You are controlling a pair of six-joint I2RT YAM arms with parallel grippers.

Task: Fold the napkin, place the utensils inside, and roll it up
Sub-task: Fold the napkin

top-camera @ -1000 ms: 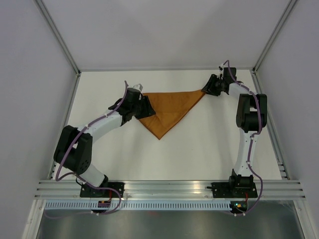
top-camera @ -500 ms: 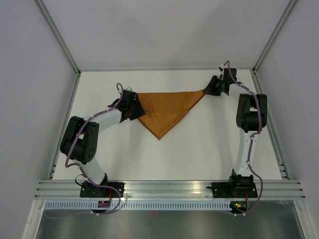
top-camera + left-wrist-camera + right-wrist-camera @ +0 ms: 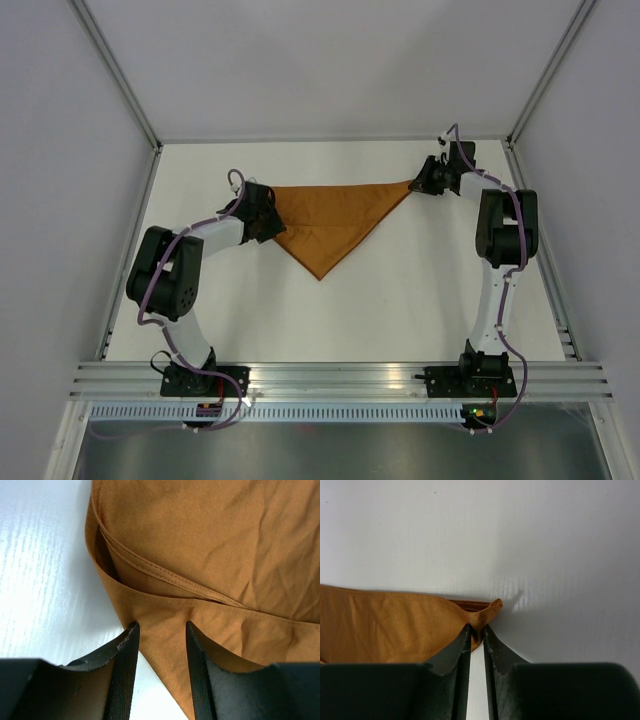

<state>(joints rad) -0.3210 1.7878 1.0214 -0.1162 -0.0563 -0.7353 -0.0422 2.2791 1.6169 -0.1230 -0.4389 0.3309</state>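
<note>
The napkin (image 3: 335,218) lies on the white table as a rust-orange triangle, long edge at the back and point toward the arms. My left gripper (image 3: 270,222) is at its left corner. In the left wrist view (image 3: 161,625) the jaws stand apart, with the doubled cloth (image 3: 210,545) lying flat between and beyond them. My right gripper (image 3: 414,184) is at the right corner. In the right wrist view (image 3: 476,628) it is shut on the puckered tip of the napkin (image 3: 385,625). No utensils are in view.
White walls enclose the table at the back and both sides. An aluminium rail (image 3: 340,375) runs along the near edge, carrying both arm bases. A metal strip (image 3: 560,300) edges the table's right side.
My left gripper has come down and slightly to the left, at the napkin's left corner. The right gripper has closed on its corner.
</note>
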